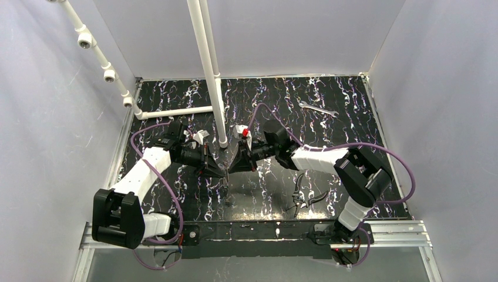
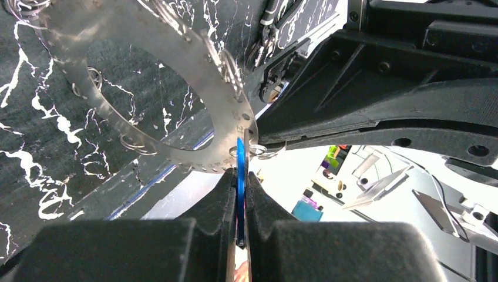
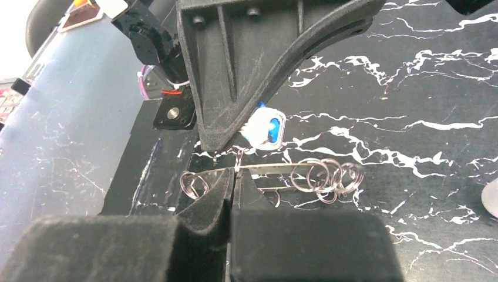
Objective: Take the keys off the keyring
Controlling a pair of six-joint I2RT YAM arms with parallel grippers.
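While the left gripper clamps the one blue-headed pale metal key, the right gripper pinches the rim of the single large silvery washer-like keyring beside it; one dark-handled pliers and one slim silver wrench lie well apart.

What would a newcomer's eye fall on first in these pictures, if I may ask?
The two grippers meet nose to nose at the centre of the table: the left gripper is shut on a blue key seen edge-on, at the rim of the big perforated keyring. The right gripper pinches that keyring's edge, small wire rings threaded along it. Dark-handled pliers lie near the right arm's base.
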